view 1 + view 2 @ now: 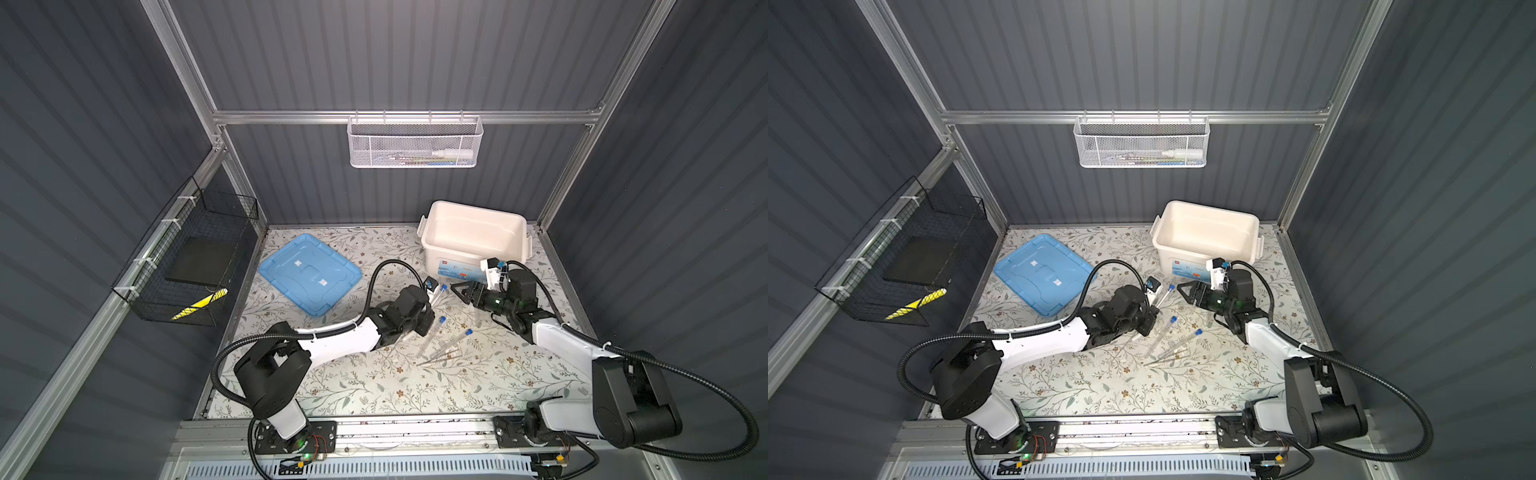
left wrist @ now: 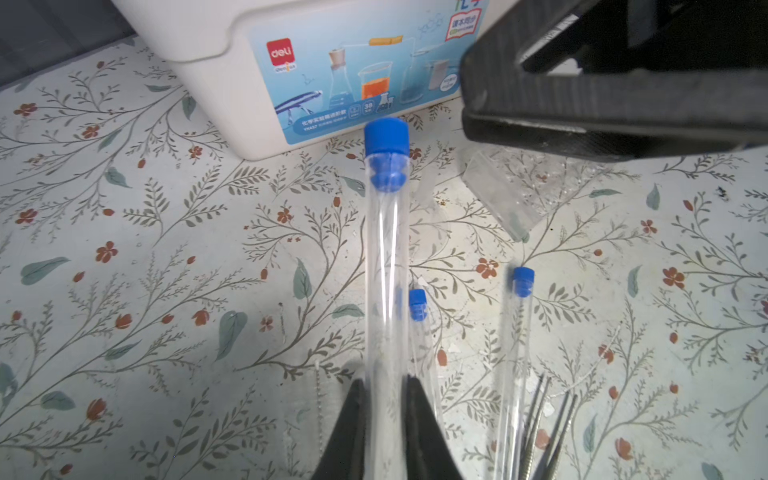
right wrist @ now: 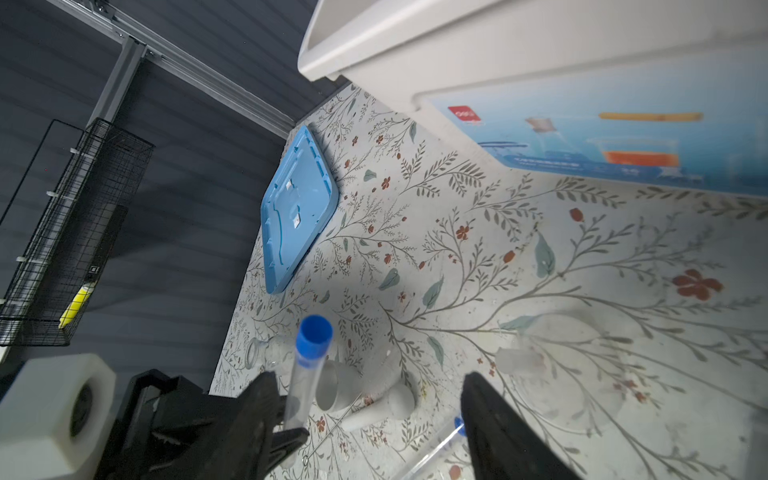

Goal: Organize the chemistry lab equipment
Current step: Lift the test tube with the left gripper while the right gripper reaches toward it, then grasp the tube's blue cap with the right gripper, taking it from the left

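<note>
The thin tweezers (image 1: 438, 358) are nearest the robot's base. They lie flat on the floral table (image 1: 374, 386), just beside the lower ends of two test tubes (image 1: 431, 337). Those two lie close together without touching and slant away, with their blue caps at the far end.

Just beyond them, the left gripper (image 2: 384, 388) has its fingers drawn in tight on the lower part of the third test tube (image 2: 384, 249). It holds that tube clear of the table, tilted, with the cap pointing toward the cream box (image 1: 434, 253).

The cap sits close to the fingertips of the right gripper (image 3: 368, 376), whose jaws are spread wide and grip nothing. On the table by the left gripper, the white mortar (image 3: 332, 390) is tipped on its side with the pestle (image 3: 386, 406) against it. A clear flat piece under the right gripper is probably the tube rack (image 2: 511, 195), though it is too glassy to be sure.

Farther back, the cream box stands open against the rear wall. Its blue lid (image 1: 309, 274) lies flat well off to the left.
</note>
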Tool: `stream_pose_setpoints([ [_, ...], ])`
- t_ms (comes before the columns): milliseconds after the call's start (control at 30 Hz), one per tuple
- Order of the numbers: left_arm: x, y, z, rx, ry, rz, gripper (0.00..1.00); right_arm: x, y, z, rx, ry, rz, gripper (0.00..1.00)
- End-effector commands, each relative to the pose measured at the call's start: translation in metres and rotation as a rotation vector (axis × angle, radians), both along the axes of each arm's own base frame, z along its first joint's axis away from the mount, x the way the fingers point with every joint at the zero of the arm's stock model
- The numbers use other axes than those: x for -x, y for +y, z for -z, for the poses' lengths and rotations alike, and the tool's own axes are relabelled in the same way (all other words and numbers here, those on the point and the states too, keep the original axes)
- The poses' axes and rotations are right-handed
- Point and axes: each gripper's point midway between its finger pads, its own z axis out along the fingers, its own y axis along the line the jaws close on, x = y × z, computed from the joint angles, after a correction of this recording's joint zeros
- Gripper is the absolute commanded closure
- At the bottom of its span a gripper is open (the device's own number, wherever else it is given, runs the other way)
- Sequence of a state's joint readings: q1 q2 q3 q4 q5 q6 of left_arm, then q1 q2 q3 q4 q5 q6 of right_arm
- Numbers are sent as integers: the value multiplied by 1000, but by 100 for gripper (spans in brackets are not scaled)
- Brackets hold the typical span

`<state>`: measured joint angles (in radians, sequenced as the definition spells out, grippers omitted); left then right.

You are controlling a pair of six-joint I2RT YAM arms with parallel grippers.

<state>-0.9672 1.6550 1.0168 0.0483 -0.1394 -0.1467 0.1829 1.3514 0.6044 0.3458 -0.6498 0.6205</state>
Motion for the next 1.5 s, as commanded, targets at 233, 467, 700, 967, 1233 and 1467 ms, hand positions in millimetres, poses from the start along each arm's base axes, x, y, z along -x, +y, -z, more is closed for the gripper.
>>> stream_pose_setpoints([
  [233,9,-25,-4,45,-10,85,86,-6,16,-6,-73,21,-50,40],
  [467,9,-27,1,27,-10,93,86,-6,18,-5,-83,32,-60,49],
  [700,6,-31,2,36,-9,85,86,-3,22,-3,-103,48,-77,57],
  [967,5,-32,2,38,-9,83,85,-2,22,-1,-98,54,-84,65],
  [1233,5,-33,5,33,-6,86,85,-2,22,0,-94,54,-84,75],
  [1467,5,-33,8,30,0,83,82,-1,19,0,-82,47,-71,81],
])
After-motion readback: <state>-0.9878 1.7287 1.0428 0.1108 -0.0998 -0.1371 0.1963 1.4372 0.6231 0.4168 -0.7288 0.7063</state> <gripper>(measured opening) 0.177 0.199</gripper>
